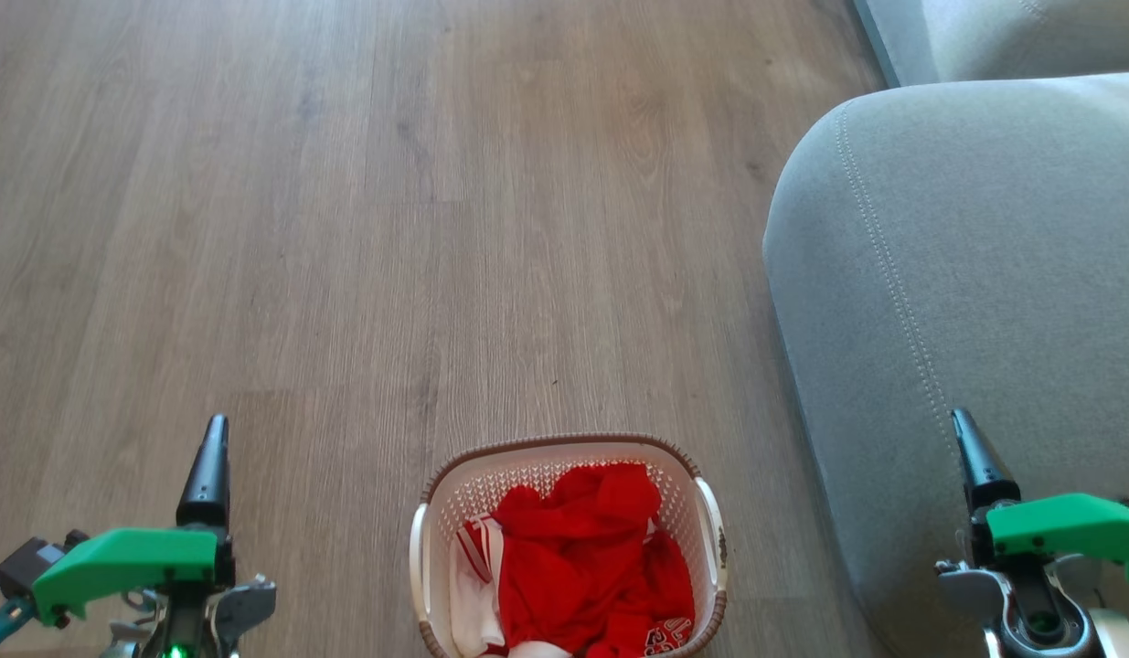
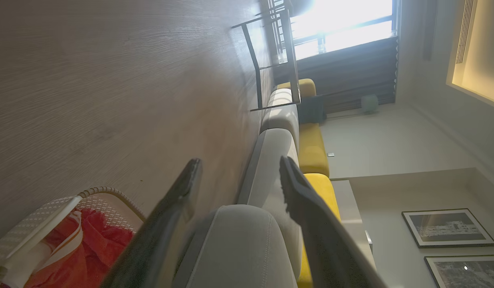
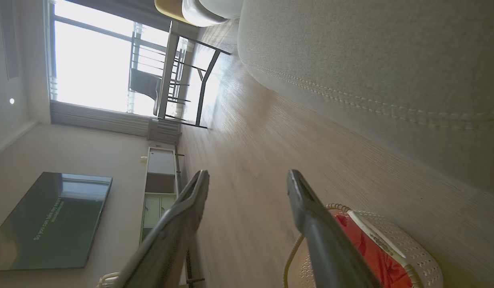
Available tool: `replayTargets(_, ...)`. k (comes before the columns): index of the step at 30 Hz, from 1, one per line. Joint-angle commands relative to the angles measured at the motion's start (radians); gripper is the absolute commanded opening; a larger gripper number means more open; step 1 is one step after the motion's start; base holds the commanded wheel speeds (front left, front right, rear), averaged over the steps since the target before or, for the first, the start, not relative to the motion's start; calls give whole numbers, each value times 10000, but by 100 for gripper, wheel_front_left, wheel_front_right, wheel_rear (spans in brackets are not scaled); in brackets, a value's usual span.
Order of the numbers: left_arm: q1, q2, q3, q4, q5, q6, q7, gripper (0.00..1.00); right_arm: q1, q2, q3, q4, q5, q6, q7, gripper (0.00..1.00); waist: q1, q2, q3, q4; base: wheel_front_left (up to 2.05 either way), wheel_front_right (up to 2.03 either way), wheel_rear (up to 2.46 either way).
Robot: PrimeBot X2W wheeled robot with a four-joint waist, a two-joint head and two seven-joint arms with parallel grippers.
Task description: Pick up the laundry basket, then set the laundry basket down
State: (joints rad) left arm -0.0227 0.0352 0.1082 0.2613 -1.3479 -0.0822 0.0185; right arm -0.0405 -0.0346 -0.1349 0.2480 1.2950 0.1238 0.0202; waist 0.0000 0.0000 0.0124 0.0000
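Note:
The laundry basket [image 1: 527, 475] stands on the wood floor at the bottom centre of the head view. It is white and perforated with a brown braided rim and white side handles, and it holds red and white clothes [image 1: 591, 557]. My left gripper [image 1: 213, 437] hangs to its left and my right gripper [image 1: 964, 428] to its right, both apart from it. In the left wrist view the left gripper [image 2: 239, 164] is open and empty, with the basket [image 2: 35, 214] at lower left. The right gripper [image 3: 247, 176] is likewise open and empty, the basket [image 3: 415, 256] at lower right.
A grey sofa [image 1: 966, 274] fills the right side, its arm close to the basket and behind my right gripper. Yellow cushions [image 2: 313, 148] lie on it farther along. A dark-legged table [image 2: 271, 60] stands by the window; a TV [image 3: 51, 224] hangs on the wall.

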Motion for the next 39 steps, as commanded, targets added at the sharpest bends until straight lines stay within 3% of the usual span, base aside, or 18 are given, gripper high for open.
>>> replayTargets(1,-499,94,131,-367,145,-16,-74,100,-547,-76,19,-386,-146,19,-85,100,0,0,0,1,0,0,0)
replayTargets(15,-578,103,-566,-1404,2887,1248,-512,100,-802,-99,326,-1269,-3269,27,-525,100,0,0,41,43,0,0,0)
replayTargets(24,-623,189,-1412,-1379,4725,1704,-776,100,-903,-160,613,-1547,-4944,32,-789,100,0,0,36,47,0,0,0)
replayTargets(39,-1019,604,-2637,-483,6392,1668,-1186,100,-1067,-251,1112,-1470,-6591,40,-1200,100,0,0,55,51,0,0,0)
